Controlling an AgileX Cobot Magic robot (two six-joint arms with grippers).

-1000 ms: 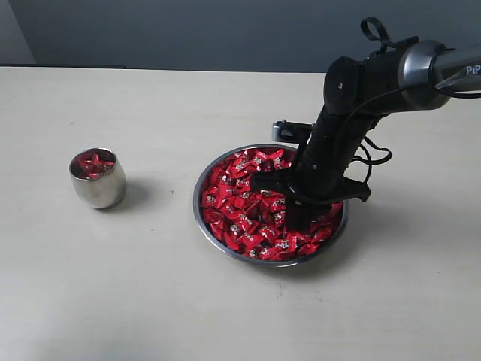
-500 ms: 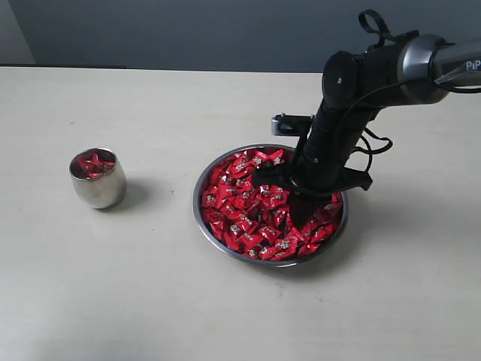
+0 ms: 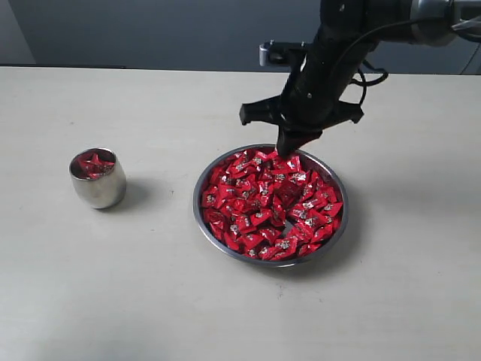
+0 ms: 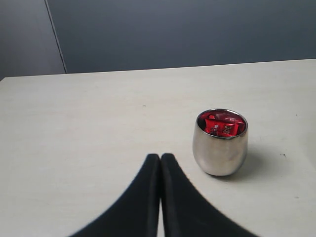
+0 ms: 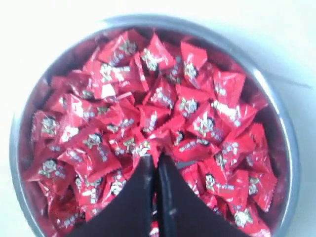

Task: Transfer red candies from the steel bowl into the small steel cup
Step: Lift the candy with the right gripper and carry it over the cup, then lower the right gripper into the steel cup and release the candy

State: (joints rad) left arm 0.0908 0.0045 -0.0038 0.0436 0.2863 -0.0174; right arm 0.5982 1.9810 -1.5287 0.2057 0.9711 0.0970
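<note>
Up out of the steel bowl (image 3: 196,203) comes the right gripper (image 3: 289,149): 1 s ago its tip is buried in the red candies (image 3: 263,203) at approx 3 o'clock of the pile, and now it hangs just above the bowl's rim at 12-1 o'clock, w/ the black arm (image 3: 331,53) raised toward the back. Its jaws are clenched tight. Right wrist view shows the fingers pressed together over the heap, but can't tell if a candy is pinched at the tip.

Bowl is heaped w/ candies. Small steel cup (image 3: 98,188) stands upright at 9 o'clock of the bowl, well apart, w/ a few red candies inside.

Left gripper (image 4: 160,157) is clenched on nothing, well away from the cup.

Table (image 3: 150,301) is pale cream, matte and plain, w/ soft shadows beside the cup and the bowl. Behind its far edge at 12 o'clock runs a dark blue-grey wall (image 3: 150,30), w/ a paler grey panel (image 3: 11,30) at the 10-11 o'clock corner of the ext. view.
</note>
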